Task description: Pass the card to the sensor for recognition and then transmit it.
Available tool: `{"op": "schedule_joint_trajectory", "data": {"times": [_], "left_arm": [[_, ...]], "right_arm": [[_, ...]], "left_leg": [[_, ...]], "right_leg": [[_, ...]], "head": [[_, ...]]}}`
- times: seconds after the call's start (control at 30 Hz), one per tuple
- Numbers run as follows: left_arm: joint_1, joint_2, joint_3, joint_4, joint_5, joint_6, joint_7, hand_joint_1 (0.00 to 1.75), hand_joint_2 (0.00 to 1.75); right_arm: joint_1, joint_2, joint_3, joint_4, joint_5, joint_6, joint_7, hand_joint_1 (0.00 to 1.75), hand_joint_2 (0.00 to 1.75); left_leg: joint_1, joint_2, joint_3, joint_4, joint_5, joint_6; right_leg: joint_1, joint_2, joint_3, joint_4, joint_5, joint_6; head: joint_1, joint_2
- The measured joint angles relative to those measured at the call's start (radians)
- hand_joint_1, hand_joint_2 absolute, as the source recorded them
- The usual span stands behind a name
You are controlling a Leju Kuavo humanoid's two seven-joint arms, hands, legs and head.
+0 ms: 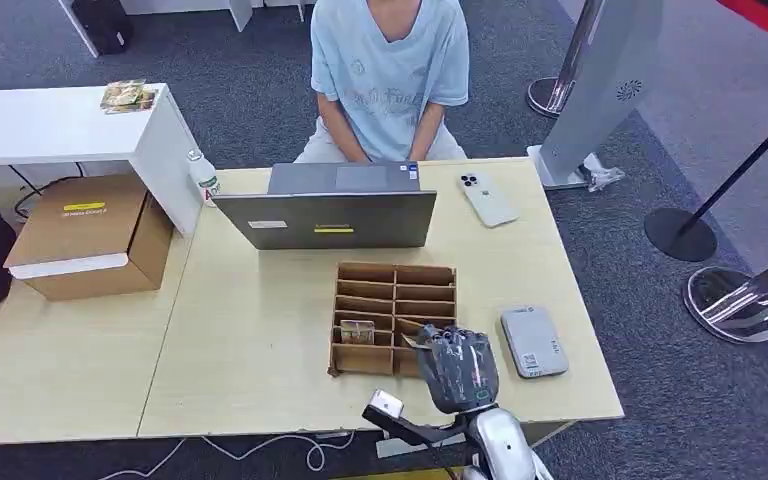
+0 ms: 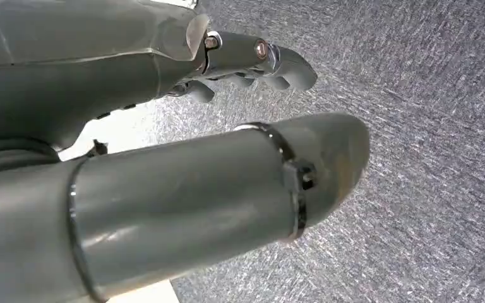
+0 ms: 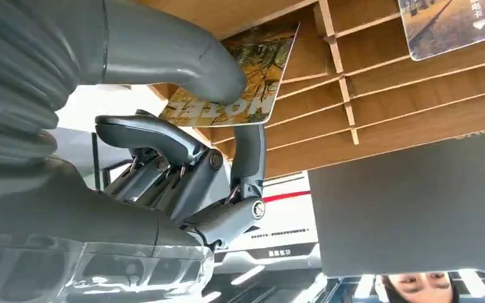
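Over the organizer | right hand pinches card | left hand empty, fingers apart

Head cam is set high, aimed fwd and down over the table; the rack, laptop and a seated person are taken in. Right wrist cam is held close behind the right hand, v. near the rack; rack and laptop are shared w/ head view. Left wrist cam is pointed at carpet.
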Motion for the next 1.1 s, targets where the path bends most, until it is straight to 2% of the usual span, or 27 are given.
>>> {"op": "schedule_joint_trajectory", "data": {"times": [0.27,0.43,0.67,1.1], "left_arm": [[0.000,0.000,0.000,0.000,0.000,0.000,0.000,0.00,0.00],[0.001,0.000,0.000,0.000,0.000,0.000,0.000,0.00,0.00],[0.000,0.000,-0.001,0.000,0.000,0.000,0.000,0.00,0.00],[0.006,0.000,-0.001,0.000,0.000,0.008,-0.003,0.00,0.00]], "right_arm": [[0.012,0.000,0.000,-0.038,-0.003,0.012,-0.002,1.75,1.75],[0.027,-0.001,-0.007,-0.069,-0.036,0.051,-0.022,1.75,1.75],[0.058,-0.010,-0.028,-0.126,-0.048,0.048,-0.024,1.75,1.75],[0.114,-0.027,-0.048,-0.244,-0.125,0.027,-0.095,1.75,1.75]], "left_leg": [[0.000,0.000,0.000,0.000,0.000,0.000],[0.000,0.000,0.000,0.000,0.000,0.000],[0.000,0.000,0.000,0.000,0.000,0.000],[0.000,0.000,0.000,0.000,0.000,0.000]], "right_leg": [[0.000,0.000,0.000,0.000,0.000,0.000],[0.000,0.000,0.000,0.000,0.000,0.000],[0.000,0.000,0.000,0.000,0.000,0.000],[0.000,0.000,0.000,0.000,0.000,0.000]], "head": [[0.000,0.000],[0.000,0.000],[0.000,0.000],[0.000,0.000]]}}
